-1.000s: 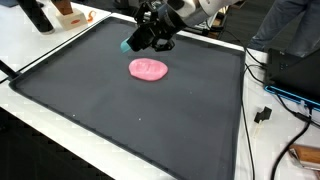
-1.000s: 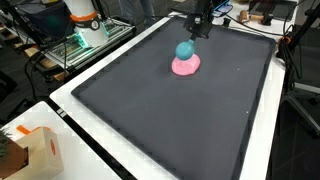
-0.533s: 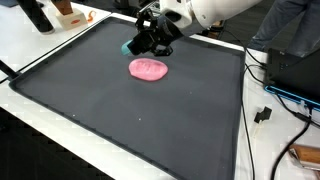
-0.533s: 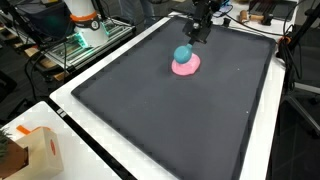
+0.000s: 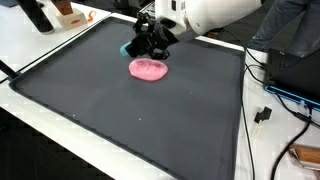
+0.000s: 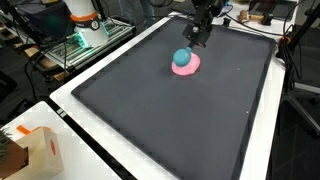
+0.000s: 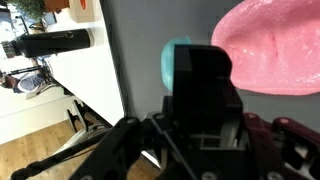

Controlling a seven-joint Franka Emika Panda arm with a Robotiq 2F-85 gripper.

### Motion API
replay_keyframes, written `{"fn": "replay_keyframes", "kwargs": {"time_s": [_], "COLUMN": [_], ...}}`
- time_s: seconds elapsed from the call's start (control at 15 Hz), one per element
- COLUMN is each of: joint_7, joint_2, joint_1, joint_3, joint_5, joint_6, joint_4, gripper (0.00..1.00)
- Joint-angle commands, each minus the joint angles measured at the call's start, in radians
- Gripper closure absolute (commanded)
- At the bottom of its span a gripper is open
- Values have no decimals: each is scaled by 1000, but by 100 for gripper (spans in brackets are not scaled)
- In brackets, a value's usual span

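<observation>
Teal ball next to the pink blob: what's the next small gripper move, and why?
Probably lower the gripper slightly further with the teal ball. The ball is at the gripper's fingertips, above the dark mat near the pink blob; in the wrist view a finger hides part of it, so a grip is unconfirmed.

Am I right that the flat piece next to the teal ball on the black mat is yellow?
No: the flat piece is pink, not yellow, as both exterior views show; it lies on the black mat next to the teal ball.
</observation>
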Motion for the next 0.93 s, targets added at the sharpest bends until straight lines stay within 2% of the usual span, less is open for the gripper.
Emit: {"fn": "replay_keyframes", "kwargs": {"time_s": [0.0, 0.53, 0.87], "joint_7": [-17, -118, -220], "joint_2": [16, -9, -46], "joint_1": [-15, -54, -78], "joint_3": [6, 19, 22], "joint_5": [2, 53, 128], "joint_6": [-13, 8, 21], "joint_4": [24, 34, 33], "gripper": [75, 75, 75]}}
